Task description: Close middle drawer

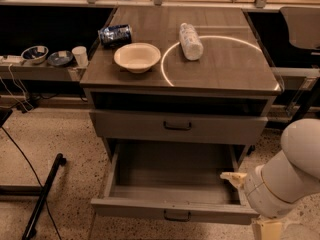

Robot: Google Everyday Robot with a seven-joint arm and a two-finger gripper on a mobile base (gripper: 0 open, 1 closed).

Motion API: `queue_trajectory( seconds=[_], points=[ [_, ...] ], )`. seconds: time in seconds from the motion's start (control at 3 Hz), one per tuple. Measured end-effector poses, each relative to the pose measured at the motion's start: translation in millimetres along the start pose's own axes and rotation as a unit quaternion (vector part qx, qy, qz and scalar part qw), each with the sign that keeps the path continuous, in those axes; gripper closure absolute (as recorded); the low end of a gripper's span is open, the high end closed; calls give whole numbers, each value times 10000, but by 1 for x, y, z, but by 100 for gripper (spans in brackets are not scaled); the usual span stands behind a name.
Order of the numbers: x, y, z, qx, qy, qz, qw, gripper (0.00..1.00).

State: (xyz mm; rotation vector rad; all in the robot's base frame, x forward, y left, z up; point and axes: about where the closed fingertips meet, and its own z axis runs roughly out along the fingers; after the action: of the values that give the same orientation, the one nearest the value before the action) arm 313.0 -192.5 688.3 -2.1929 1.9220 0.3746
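Observation:
The middle drawer [170, 206] is pulled far out of the grey cabinet [175, 91], low in the camera view. It is a deep, plain, empty box with a low front panel and a small dark centre handle [177, 215]. Above it is a shut drawer front [175, 126] with its own dark handle. My gripper [234, 177] is at the lower right, on the end of my white arm [287, 176]. Its cream tip is over the drawer's right front corner, just above the right side wall. The arm hides part of the gripper.
On the cabinet top are a cream bowl [137, 57], a lying plastic bottle [190, 41] and a blue can on its side [114, 34]. A side shelf at the left holds bowls and a cup [79, 55]. A black stand leg [42, 194] and cables lie on the floor at the left.

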Motion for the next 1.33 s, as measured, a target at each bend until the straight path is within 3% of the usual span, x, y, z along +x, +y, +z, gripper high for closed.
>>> queue_trajectory(
  seconds=[0.33, 0.67, 1.33],
  points=[
    [0, 0, -2, 44, -104, 2, 9999, 0],
    [-5, -2, 34, 117, -639, 234, 9976, 0],
    [-18, -46, 112, 686, -1284, 792, 9862, 42]
  ],
)
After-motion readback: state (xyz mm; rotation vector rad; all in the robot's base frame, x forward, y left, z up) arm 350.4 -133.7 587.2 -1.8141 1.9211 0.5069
